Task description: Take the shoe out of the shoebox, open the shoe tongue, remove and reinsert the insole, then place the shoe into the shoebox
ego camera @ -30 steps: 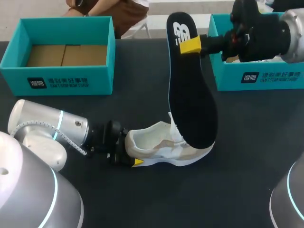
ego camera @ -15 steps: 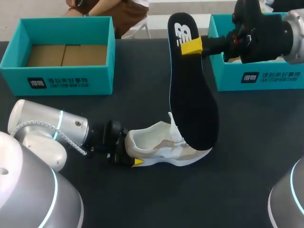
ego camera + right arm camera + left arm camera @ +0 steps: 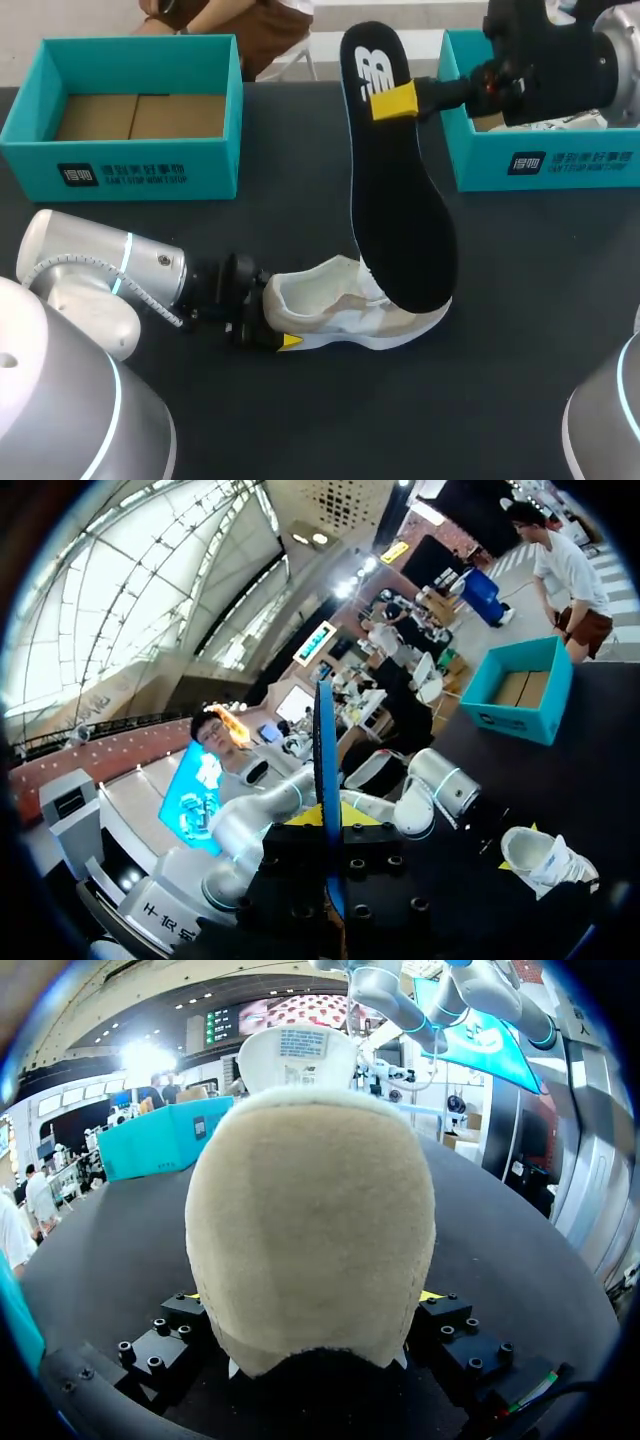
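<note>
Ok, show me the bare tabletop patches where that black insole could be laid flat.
Bare black tabletop lies between the empty teal shoebox and the black insole; more lies right of the insole, in front of the second teal box. Crowded: around the white-beige sneaker, held by the left fingers.

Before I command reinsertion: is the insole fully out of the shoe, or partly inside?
Out. The right gripper holds the insole up, and its whole outline shows in front of the shoe.
</note>
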Motion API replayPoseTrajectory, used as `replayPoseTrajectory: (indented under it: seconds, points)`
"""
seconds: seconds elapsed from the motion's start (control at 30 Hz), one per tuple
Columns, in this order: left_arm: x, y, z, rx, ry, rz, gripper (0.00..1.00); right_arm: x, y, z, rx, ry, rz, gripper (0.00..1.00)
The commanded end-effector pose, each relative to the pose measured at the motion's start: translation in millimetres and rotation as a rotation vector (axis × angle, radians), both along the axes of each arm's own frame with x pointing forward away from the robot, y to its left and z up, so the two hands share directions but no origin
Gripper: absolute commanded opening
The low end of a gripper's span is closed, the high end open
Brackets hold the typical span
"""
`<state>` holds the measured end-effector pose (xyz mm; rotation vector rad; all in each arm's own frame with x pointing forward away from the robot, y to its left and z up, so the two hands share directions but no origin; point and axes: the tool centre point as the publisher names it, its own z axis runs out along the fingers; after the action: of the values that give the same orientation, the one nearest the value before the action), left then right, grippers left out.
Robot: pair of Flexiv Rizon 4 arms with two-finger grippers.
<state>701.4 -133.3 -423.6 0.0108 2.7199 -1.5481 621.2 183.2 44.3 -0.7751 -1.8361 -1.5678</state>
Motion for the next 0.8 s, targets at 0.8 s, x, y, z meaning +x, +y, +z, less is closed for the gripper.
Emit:
replayPoseTrajectory:
  seconds: [0.8]
  points:
    - [-0.8, 0.1, -0.8, 0.003, 0.000, -0.001, 0.00, -19.2, 2.5, -5.1, 0.058, 0.105, -0.024, 0.00]
